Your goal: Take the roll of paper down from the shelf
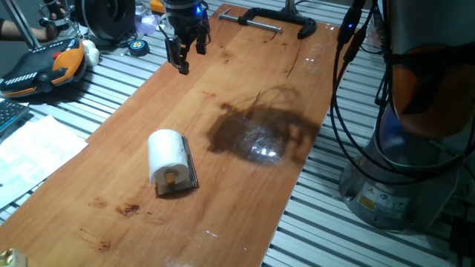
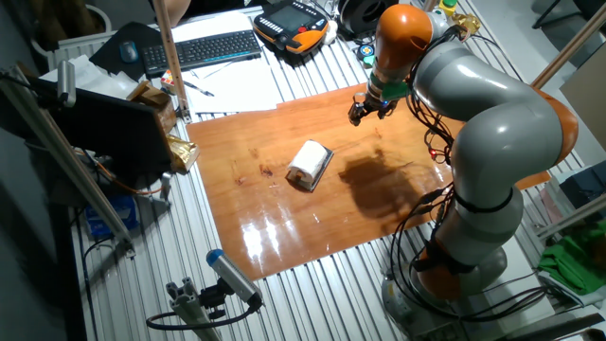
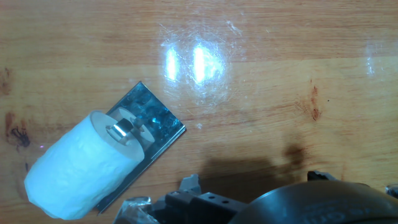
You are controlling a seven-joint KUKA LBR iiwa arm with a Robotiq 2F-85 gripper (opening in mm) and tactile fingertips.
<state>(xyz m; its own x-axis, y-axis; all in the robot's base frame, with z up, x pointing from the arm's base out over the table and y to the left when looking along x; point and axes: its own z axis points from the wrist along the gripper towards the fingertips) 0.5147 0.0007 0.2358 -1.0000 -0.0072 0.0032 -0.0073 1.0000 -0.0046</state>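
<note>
The roll of paper (image 1: pixel 165 153) is a small white cylinder lying on its side on the wooden board (image 1: pixel 245 89). It rests against the shelf (image 1: pixel 189 167), a small grey metal plate. The other fixed view shows the roll of paper (image 2: pixel 305 163) and the shelf (image 2: pixel 322 169) mid-board. In the hand view the roll of paper (image 3: pixel 78 168) sits on a short peg of the shelf (image 3: pixel 158 121) at lower left. My gripper (image 1: pixel 189 55) hangs open and empty above the far end of the board, well away from the roll. It also appears in the other fixed view, gripper (image 2: pixel 365 112).
A black clamp (image 1: pixel 274 22) grips the board's far end. A teach pendant (image 1: pixel 44 67) and white paper sheets (image 1: pixel 30 148) lie left of the board. A keyboard (image 2: pixel 204 47) sits beyond it. The arm's base (image 1: pixel 393 185) and cables stand at the right.
</note>
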